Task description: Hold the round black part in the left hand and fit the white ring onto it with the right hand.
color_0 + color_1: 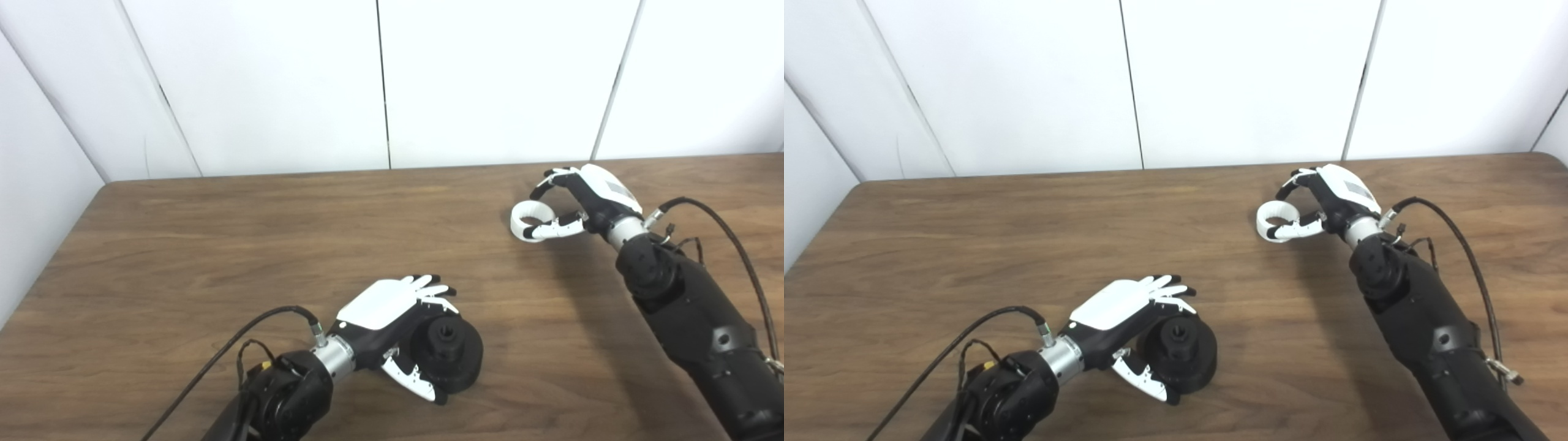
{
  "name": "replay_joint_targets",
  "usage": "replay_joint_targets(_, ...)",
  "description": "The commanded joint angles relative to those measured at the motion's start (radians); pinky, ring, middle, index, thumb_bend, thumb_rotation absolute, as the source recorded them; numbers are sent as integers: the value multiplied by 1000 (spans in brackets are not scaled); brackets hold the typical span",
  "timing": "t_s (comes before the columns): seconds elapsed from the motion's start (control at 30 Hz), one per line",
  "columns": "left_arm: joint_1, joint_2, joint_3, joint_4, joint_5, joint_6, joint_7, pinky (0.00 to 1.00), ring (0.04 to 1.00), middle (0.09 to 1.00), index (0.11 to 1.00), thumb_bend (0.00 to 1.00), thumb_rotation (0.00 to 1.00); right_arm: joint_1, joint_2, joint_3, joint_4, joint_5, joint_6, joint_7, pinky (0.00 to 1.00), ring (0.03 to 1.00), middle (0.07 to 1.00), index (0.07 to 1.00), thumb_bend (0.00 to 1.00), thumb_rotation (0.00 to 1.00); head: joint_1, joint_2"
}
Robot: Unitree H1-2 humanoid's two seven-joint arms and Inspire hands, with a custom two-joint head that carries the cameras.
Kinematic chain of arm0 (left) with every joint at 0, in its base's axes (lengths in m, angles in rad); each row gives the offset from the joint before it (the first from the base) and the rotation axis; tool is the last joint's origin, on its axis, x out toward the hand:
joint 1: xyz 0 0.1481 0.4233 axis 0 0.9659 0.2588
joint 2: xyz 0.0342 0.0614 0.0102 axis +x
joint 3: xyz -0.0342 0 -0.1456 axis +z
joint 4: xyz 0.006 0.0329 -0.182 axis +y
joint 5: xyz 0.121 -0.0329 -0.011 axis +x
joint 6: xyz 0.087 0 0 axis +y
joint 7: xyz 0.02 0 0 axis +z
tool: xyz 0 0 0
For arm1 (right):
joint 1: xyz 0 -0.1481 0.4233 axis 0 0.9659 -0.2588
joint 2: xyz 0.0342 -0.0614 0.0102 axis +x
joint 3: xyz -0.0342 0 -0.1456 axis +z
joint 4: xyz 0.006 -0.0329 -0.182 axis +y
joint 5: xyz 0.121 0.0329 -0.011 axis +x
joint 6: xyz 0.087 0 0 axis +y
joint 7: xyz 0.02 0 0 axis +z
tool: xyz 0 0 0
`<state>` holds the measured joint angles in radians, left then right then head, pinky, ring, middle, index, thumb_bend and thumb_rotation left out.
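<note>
Cupping black part [450,352], left hand [392,318]

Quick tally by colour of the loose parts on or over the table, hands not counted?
Black: 1, the round black part, in the left robot hand.
White: 1, the white ring, in the right robot hand.
Total: 2.

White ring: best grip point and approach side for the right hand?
Pinch the white ring across its band, fingers from the far side, thumb from the near side. It lies flat on the table with an open centre, and the right hand already brackets it so.
</note>
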<state>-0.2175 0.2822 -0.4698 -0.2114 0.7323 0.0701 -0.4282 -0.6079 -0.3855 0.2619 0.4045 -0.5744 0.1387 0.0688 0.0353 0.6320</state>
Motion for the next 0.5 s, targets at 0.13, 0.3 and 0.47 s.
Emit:
replay_joint_targets(0.13, -8, 13, 3, -2, 13, -1, -9, 1000, 1000, 937, 701, 912, 298, -30, -19, -20, -73, -4, -13, -13, 856, 960, 893, 640, 718, 278, -2, 0)
replay_joint_targets(0.3, -9, 13, 2, 3, 15, -4, -7, 998, 1000, 935, 700, 914, 296, -24, -23, -22, -95, -5, -7, -5, 856, 960, 892, 640, 717, 290, -3, -2)
replay_joint_targets(0.47, -11, 10, 3, 2, 15, 5, -14, 1000, 1000, 938, 701, 916, 293, -23, -26, -20, -112, -13, 3, 0, 868, 960, 893, 638, 713, 284, -4, -2)
